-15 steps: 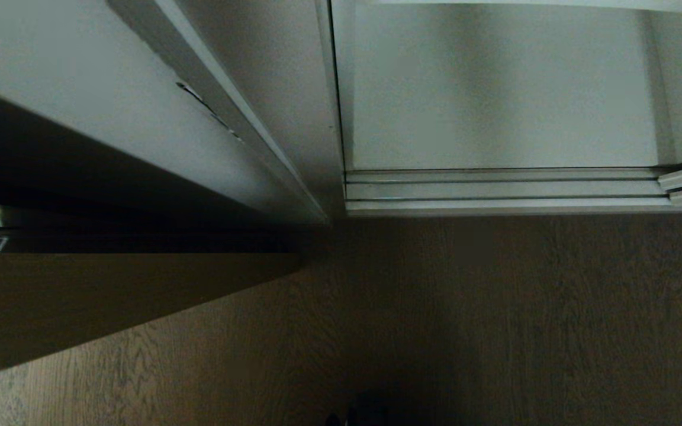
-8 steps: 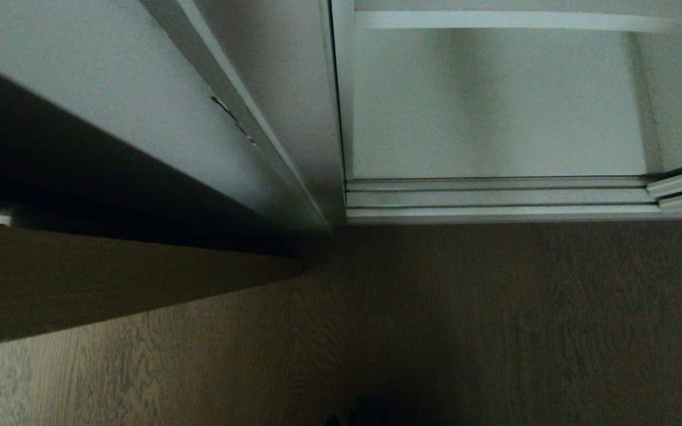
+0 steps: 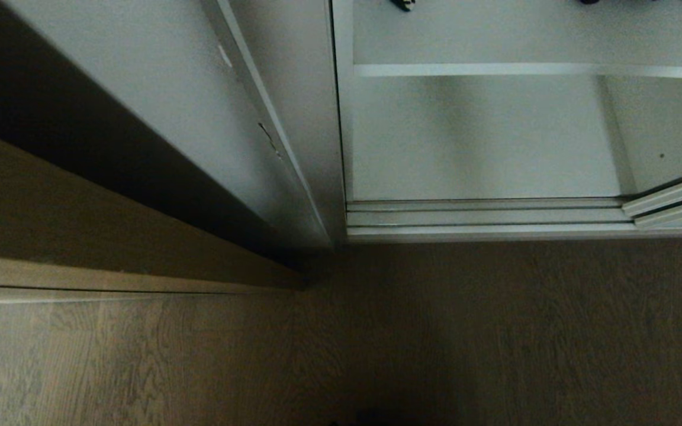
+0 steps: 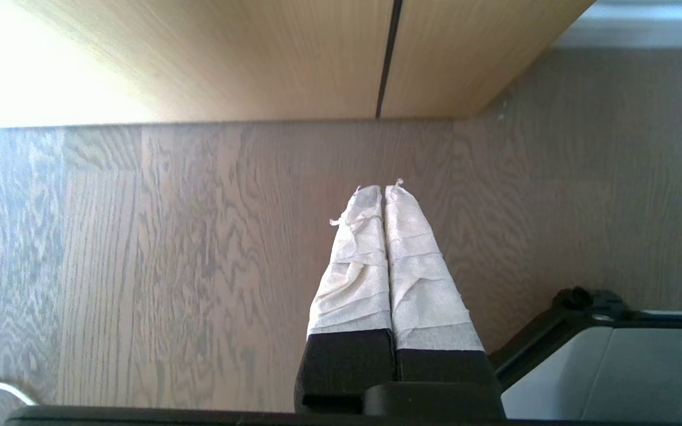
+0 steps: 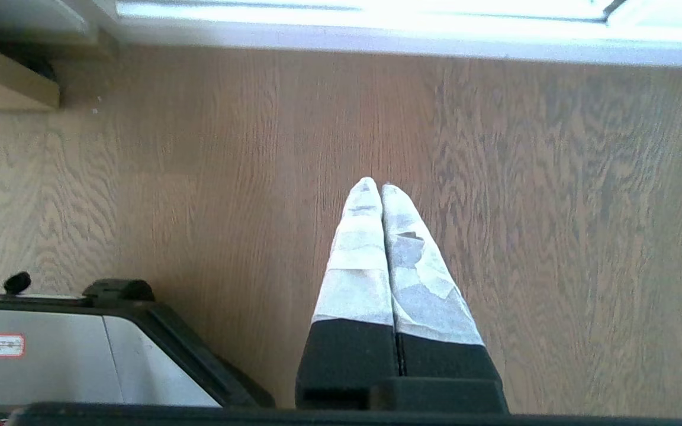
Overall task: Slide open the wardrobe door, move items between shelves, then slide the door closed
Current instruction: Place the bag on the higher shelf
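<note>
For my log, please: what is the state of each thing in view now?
Left pincer: shut, empty, pointing forward.
Right pincer: shut, empty, pointing forward.
Sliding wardrobe door: slid open, only its bottom corner shows.
Bottom compartment: open, empty.

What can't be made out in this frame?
- Dark items on the shelf: cut off by the head view's top edge.
- Sliding wardrobe door: only its bottom corner shows, at the right edge.
- Left gripper and right gripper: outside the head view, hanging over the floor.
</note>
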Robot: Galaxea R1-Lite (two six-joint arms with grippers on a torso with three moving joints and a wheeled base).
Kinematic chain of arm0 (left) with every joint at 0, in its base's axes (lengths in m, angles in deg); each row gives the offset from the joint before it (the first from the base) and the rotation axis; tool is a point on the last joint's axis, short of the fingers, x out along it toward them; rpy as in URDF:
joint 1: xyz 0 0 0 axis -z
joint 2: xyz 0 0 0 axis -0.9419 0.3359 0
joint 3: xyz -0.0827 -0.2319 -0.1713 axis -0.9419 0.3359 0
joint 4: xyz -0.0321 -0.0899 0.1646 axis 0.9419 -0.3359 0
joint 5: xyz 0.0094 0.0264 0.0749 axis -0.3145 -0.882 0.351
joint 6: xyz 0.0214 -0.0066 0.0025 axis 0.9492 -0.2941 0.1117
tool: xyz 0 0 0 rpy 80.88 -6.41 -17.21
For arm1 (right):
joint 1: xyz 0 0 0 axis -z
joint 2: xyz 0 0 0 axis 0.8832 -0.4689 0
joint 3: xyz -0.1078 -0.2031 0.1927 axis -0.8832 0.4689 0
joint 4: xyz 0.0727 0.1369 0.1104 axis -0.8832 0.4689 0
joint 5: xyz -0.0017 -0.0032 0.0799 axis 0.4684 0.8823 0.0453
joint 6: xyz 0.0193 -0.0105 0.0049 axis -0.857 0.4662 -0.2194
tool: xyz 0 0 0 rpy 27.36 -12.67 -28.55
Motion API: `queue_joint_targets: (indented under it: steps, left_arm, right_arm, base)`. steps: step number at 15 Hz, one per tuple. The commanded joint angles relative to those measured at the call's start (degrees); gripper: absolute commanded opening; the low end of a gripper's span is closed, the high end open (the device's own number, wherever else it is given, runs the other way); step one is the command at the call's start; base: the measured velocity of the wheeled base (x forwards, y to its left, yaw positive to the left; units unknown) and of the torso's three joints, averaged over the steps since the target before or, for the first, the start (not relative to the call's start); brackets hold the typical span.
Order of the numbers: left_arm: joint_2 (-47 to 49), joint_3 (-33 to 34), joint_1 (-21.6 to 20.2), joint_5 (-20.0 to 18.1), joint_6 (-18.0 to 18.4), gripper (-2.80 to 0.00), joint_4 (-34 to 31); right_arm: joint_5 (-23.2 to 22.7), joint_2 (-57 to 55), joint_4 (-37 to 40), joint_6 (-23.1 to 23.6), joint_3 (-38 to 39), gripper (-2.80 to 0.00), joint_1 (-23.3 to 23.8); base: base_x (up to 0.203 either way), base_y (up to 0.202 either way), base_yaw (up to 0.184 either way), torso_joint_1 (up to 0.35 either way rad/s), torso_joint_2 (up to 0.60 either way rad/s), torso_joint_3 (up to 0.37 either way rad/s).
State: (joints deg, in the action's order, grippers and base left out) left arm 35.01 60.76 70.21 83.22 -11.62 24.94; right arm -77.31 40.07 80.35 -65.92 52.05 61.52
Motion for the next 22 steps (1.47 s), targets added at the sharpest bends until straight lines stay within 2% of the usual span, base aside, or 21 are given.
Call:
queue_joint_targets:
  steps: [1,22]
  left_arm:
    - [-0.01,0.00,-0.02,0.01,-0.04,-2.80,-0.03]
    - [-0.01,0.00,-0.02,0.10,-0.13,-2.80,0.06]
  right_arm:
    - [0.00,0.06,-0.02,0.00,0.00,-2.80,-0.02]
    - [0.00,0.07,-0.02,0.00,0.00,-2.80,-0.02]
  base:
    - [0.000,0.000,0.000,-0.001,0.00,0.204]
    - [0.000,0.000,0.000,0.002,0.00,0.201]
